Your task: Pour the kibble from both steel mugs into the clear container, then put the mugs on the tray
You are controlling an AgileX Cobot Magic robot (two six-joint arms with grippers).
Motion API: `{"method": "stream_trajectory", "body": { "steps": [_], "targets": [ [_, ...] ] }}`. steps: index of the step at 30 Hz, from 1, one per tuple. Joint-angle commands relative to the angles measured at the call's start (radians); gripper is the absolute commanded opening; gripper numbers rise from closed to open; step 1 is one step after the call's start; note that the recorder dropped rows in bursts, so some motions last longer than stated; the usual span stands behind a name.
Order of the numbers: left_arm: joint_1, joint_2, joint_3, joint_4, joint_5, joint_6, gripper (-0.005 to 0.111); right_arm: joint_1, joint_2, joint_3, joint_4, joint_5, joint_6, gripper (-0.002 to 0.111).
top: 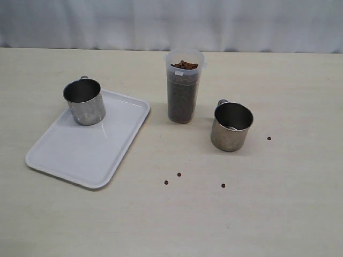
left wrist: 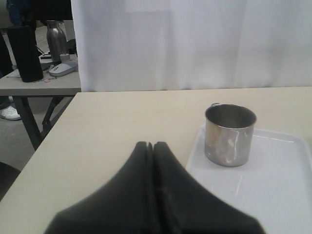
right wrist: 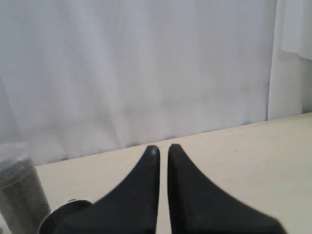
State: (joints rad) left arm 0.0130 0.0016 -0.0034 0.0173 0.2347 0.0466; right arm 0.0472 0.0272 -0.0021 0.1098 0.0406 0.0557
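A pale wooden surface (top: 300, 225) lies under soft light. A white curtain (top: 171, 21) hangs behind it at 12 o'clock. Past the curtain's edge, another table (left wrist: 39, 85) stands on a grey floor (left wrist: 14, 141).

Mug (top: 84, 101) on tray (top: 80, 158); other mug (top: 231, 127) beside container (top: 184, 100) of kibble (top: 184, 65).

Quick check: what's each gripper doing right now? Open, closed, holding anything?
The left gripper is closed, holding nothing.
The right gripper is closed, holding nothing.
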Motion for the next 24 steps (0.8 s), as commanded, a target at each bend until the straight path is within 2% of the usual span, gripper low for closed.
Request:
{"method": "stream_trajectory", "body": {
  "steps": [1,4,7,11,13,16,17,18,20,22,23,24],
  "targets": [
    [-0.002,-0.002,0.003,-0.009,-0.003,0.004,0.0,0.003,-0.006,0.002,0.089,-0.057,0.02,0.005],
    [-0.002,-0.002,0.003,-0.009,-0.003,0.004,0.0,0.003,-0.006,0.002,0.2,-0.142,0.018,0.005],
    [-0.002,-0.002,0.003,-0.007,-0.003,0.004,0.0,0.003,0.021,0.002,0.128,-0.109,-0.013,0.005],
    [-0.002,-0.002,0.003,-0.008,-0.003,0.004,0.0,0.013,0.227,0.002,0.141,-0.12,0.041,0.005],
    [-0.002,-0.002,0.003,-0.008,-0.003,0.004,0.0,0.097,0.39,0.002,0.139,-0.186,0.065,0.005],
    [-0.002,-0.002,0.003,-0.008,-0.003,0.004,0.0,0.355,0.651,-0.011,-0.014,-0.367,0.065,0.005],
    [-0.002,-0.002,0.003,-0.008,-0.003,0.004,0.0,0.43,0.741,-0.032,-0.079,-0.426,0.047,0.009],
    [-0.002,-0.002,0.003,-0.008,-0.003,0.004,0.0,0.474,0.81,-0.052,-0.092,-0.477,0.02,0.015],
    [-0.002,-0.002,0.003,-0.008,-0.003,0.004,0.0,0.527,0.983,-0.118,-0.088,-0.504,-0.085,0.045],
    [-0.002,-0.002,0.003,-0.008,-0.003,0.004,0.0,0.531,1.134,-0.192,-0.088,-0.514,-0.137,0.093],
    [-0.002,-0.002,0.003,-0.008,-0.003,0.004,0.0,0.531,1.206,-0.228,-0.088,-0.514,-0.179,0.109],
    [-0.002,-0.002,0.003,-0.008,-0.003,0.004,0.0,0.531,1.245,-0.254,-0.088,-0.514,-0.193,0.109]
  ]
}}
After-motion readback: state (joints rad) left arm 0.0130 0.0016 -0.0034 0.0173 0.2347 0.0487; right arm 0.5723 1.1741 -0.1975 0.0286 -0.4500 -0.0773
